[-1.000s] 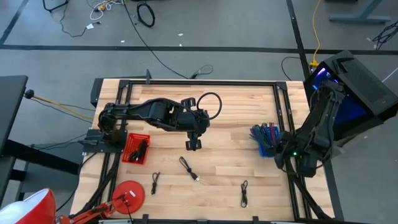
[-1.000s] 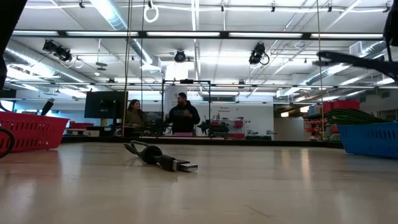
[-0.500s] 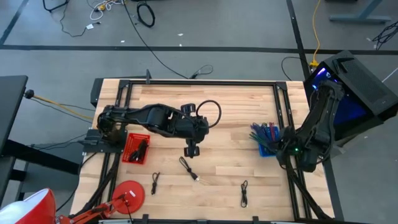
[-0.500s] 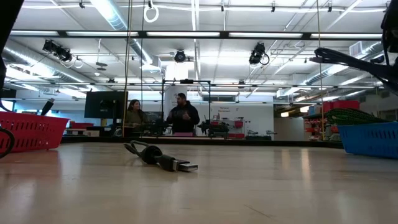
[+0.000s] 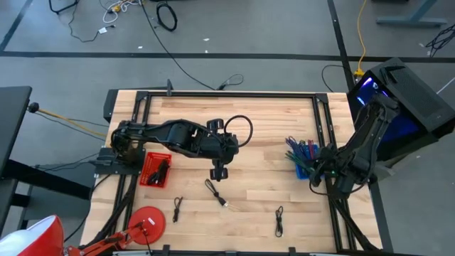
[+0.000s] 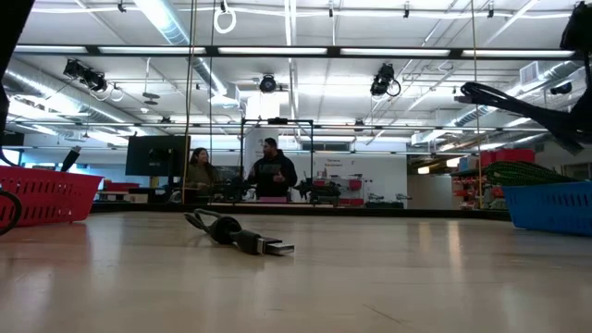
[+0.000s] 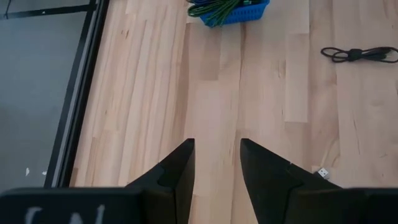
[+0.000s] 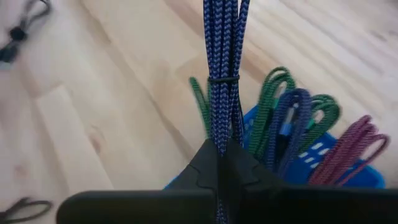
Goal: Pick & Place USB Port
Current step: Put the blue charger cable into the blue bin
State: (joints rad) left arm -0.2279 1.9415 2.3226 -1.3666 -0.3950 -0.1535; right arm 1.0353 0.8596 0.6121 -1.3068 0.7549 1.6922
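Note:
Three black USB cables lie loose on the wooden table: one (image 5: 215, 193) just nearward of my left gripper (image 5: 219, 173), one (image 5: 177, 208) near the front left and one (image 5: 279, 220) near the front right. My left gripper (image 7: 216, 149) hangs open above bare wood, with the nearest cable's plug (image 7: 323, 173) beside it. At the right, my right gripper (image 5: 315, 171) is shut on a blue braided cable bundle (image 8: 222, 56) over the blue basket (image 5: 302, 162) of coloured cables. My right gripper pinches the blue braided bundle (image 8: 222, 134) between its two shut fingers, several strands together, below the thin tie (image 8: 222, 79) that binds them. The strands run straight on past the fingertips, along the fingers, over the basket's rim. Their far end leaves the picture.
A red basket (image 5: 155, 169) with black cables sits by the left arm's base, and a round red object (image 5: 149, 222) at the front left. Black frame rails (image 5: 227, 94) run round the table. People stand far behind in the room (image 6: 268, 171).
My right gripper has rolled and tipped at the wrist with the blue bundle and swung a little toward the table's back, over the blue basket. It stays shut.

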